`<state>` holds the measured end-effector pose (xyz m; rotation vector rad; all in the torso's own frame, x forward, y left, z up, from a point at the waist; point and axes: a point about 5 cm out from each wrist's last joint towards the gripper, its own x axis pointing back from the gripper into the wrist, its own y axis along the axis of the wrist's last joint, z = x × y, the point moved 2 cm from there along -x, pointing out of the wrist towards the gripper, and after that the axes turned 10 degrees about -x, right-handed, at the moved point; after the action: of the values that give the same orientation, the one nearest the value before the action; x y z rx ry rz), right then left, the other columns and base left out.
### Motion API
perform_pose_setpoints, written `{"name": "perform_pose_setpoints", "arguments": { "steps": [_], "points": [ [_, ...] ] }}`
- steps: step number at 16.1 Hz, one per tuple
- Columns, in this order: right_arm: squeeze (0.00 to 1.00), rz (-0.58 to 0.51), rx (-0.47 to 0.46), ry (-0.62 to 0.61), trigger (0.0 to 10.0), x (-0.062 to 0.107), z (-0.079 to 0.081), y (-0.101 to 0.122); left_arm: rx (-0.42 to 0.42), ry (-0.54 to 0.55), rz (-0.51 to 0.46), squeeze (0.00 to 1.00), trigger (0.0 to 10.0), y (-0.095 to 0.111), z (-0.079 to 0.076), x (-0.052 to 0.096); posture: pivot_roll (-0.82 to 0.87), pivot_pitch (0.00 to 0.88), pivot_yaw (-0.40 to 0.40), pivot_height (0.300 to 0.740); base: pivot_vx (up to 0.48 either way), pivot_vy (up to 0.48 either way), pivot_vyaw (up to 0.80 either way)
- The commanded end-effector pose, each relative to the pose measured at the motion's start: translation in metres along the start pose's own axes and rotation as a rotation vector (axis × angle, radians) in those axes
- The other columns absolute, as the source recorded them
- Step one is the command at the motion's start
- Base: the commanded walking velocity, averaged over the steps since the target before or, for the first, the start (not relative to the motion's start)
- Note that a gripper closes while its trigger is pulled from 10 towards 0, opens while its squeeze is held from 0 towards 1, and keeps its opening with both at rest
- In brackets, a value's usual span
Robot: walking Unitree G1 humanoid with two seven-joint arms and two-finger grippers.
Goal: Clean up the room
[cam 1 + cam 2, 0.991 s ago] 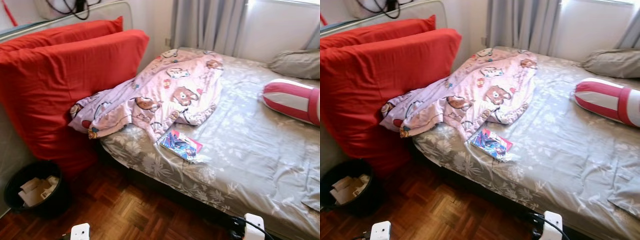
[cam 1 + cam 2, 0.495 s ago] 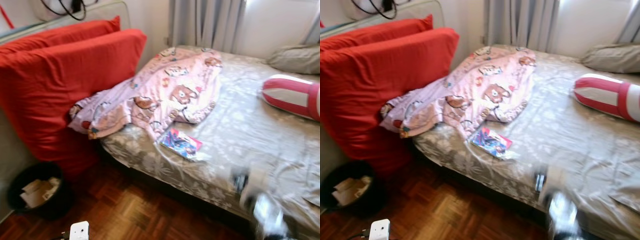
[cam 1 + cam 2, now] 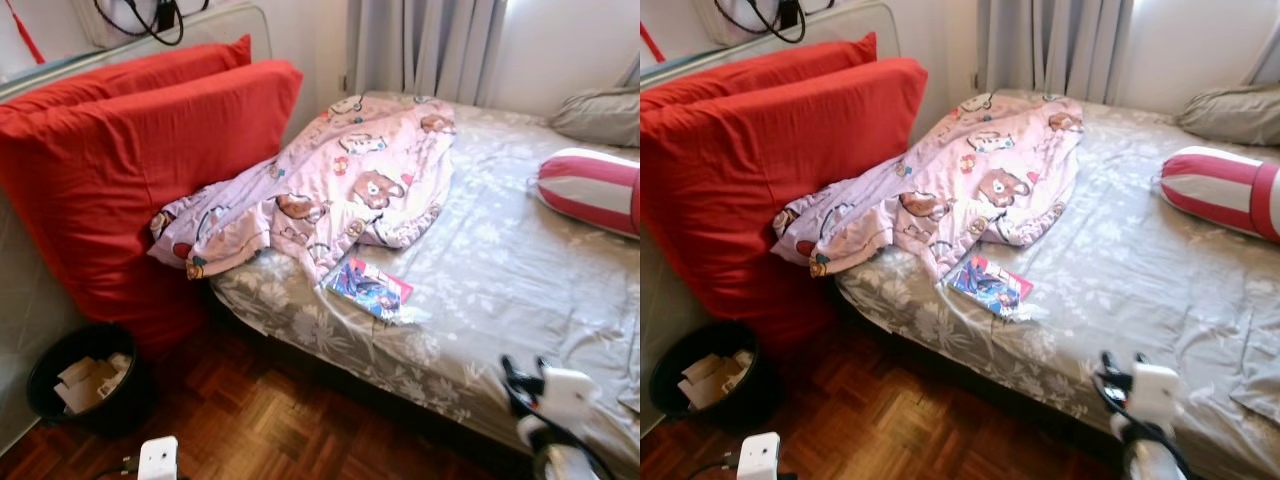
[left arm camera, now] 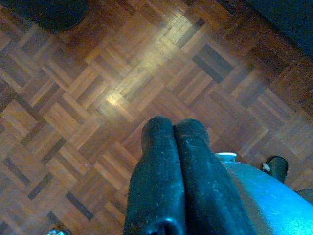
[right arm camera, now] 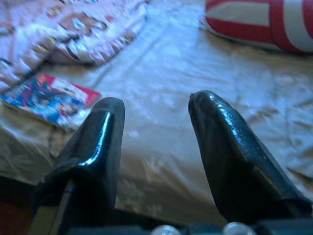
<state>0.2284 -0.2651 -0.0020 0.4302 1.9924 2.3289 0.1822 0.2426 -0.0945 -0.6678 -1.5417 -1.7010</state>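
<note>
Head eyes look down across the bed (image 3: 500,270); right wrist shares it close, left wrist faces parquet floor (image 4: 98,98).

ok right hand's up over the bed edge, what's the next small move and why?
Probably reach the right hand forward and toward the robot's left, to the colourful packet lying on the bed sheet just below the pink blanket. The hand is open and empty, and the packet is the nearest loose item; the left hand hangs shut over the floor.
</note>
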Motion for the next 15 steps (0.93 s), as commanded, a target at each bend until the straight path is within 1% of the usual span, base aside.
{"name": "perform_pose_setpoints", "arguments": {
  "steps": [1, 2, 3, 4, 5, 6, 7, 8, 9, 10, 11, 12, 13, 15],
  "points": [
    [0.0, 0.055, -0.021, -0.032, 10.0, 0.007, -0.007, -0.012, 0.0, 0.012, 0.011, 0.0, 10.0, -0.004, 0.002, 0.001, -0.05, 0.0, 0.027, 0.74, 0.0, 0.0, 0.0],
    [0.0, 0.175, -0.045, -0.05, 10.0, 0.011, -0.013, -0.034, 0.0, 0.009, 0.013, 0.0, 10.0, -0.004, 0.001, 0.001, -0.06, 0.0, 0.034, 0.74, 0.0, 0.0, 0.0],
    [0.0, 0.271, -0.047, -0.036, 10.0, 0.012, -0.011, -0.047, -0.003, 0.003, 0.015, 0.0, 10.0, -0.004, -0.001, 0.0, -0.08, 0.0, 0.041, 0.74, 0.0, 0.0, 0.0],
    [0.0, 0.396, -0.05, -0.027, 10.0, 0.016, -0.01, -0.063, -0.004, -0.003, 0.015, 0.0, 10.0, -0.003, -0.003, 0.0, -0.07, 0.0, 0.043, 0.74, 0.0, 0.0, 0.0],
    [0.0, 0.509, -0.036, -0.031, 10.0, 0.021, -0.009, -0.076, -0.004, -0.009, 0.013, 0.0, 10.0, -0.003, -0.005, 0.0, -0.07, 0.0, 0.053, 0.74, 0.0, 0.0, 0.0],
    [0.0, 0.614, -0.003, -0.04, 10.0, 0.029, -0.012, -0.087, -0.002, -0.015, 0.008, 0.0, 10.0, -0.001, -0.008, 0.0, -0.08, 0.0, 0.058, 0.74, 0.0, 0.0, 0.0],
    [0.0, 0.656, 0.011, -0.071, 10.0, 0.033, -0.017, -0.091, -0.003, -0.022, 0.002, 0.0, 10.0, 0.001, -0.012, -0.001, -0.07, 0.0, 0.059, 0.74, 0.0, 0.0, 0.0],
    [0.0, 0.662, -0.011, -0.076, 10.0, 0.032, -0.017, -0.09, -0.019, -0.037, -0.014, 0.0, 10.0, 0.008, -0.017, -0.003, -0.08, 0.0, 0.074, 0.74, 0.0, 0.0, 0.0],
    [0.0, 0.662, -0.026, -0.069, 10.0, 0.031, -0.015, -0.09, -0.034, -0.046, -0.022, 0.0, 10.0, 0.012, -0.019, -0.003, -0.09, 0.0, 0.089, 0.74, 0.0, 0.0, 0.0],
    [0.0, 0.69, -0.011, -0.061, 10.0, 0.031, -0.015, -0.092, -0.06, -0.061, -0.039, 0.0, 10.0, 0.018, -0.022, -0.004, -0.09, 0.0, 0.098, 0.74, 0.0, 0.0, 0.0],
    [0.0, 0.722, 0.007, -0.076, 10.0, 0.033, -0.017, -0.094, -0.063, -0.062, -0.059, 0.0, 10.0, 0.026, -0.022, -0.006, -0.09, 0.0, 0.09, 0.74, 0.0, 0.0, 0.0],
    [0.0, 0.766, -0.001, -0.114, 10.0, 0.04, -0.021, -0.1, -0.059, -0.052, -0.074, 0.0, 10.0, 0.032, -0.019, -0.006, -0.07, 0.0, 0.055, 0.74, 0.0, 0.0, 0.0],
    [0.0, 0.779, -0.005, -0.116, 10.0, 0.043, -0.021, -0.102, -0.058, -0.046, -0.078, 0.0, 10.0, 0.034, -0.018, -0.007, -0.07, 0.0, 0.048, 0.74, 0.0, 0.0, 0.0],
    [0.0, 0.792, -0.026, -0.127, 10.0, 0.047, -0.022, -0.105, -0.026, -0.023, -0.089, 0.0, 10.0, 0.036, -0.014, -0.007, -0.04, 0.0, 0.022, 0.74, 0.0, 0.0, 0.0]
  ]
}}
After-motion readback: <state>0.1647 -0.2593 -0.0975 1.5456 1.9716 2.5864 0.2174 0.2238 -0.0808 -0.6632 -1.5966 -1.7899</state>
